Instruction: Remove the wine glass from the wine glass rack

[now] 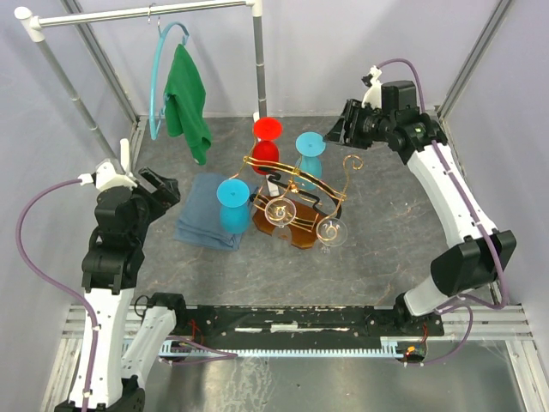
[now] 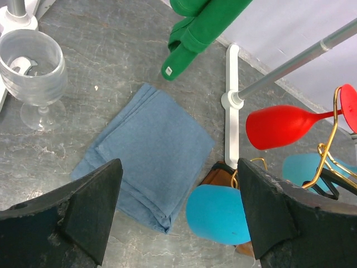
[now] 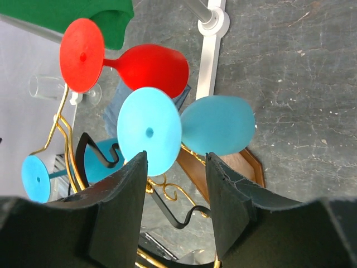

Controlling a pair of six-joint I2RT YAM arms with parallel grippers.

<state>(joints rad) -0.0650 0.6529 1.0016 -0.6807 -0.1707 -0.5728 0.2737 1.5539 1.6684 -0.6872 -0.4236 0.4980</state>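
Observation:
The wine glass rack (image 1: pixel 302 184), gold wire with black bars on a brown wooden base, stands mid-table. Upside down on it hang a red glass (image 1: pixel 267 142), two cyan glasses (image 1: pixel 310 153) (image 1: pixel 233 204) and two clear glasses (image 1: pixel 280 211) (image 1: pixel 331 230). My left gripper (image 1: pixel 163 190) is open and empty, left of the rack; its wrist view (image 2: pixel 178 184) looks toward the near cyan glass (image 2: pixel 217 215). My right gripper (image 1: pixel 336 129) is open and empty, behind and right of the rack; in its wrist view (image 3: pixel 175 167) the far cyan glass's foot (image 3: pixel 149 137) lies just ahead of its fingertips.
A folded blue cloth (image 1: pixel 206 213) lies left of the rack. A green cloth (image 1: pixel 187 99) hangs on a cyan hanger from the white-and-grey clothes rail (image 1: pixel 146 13) at the back left. A clear glass (image 2: pixel 33 70) stands upright on the table beyond the cloth.

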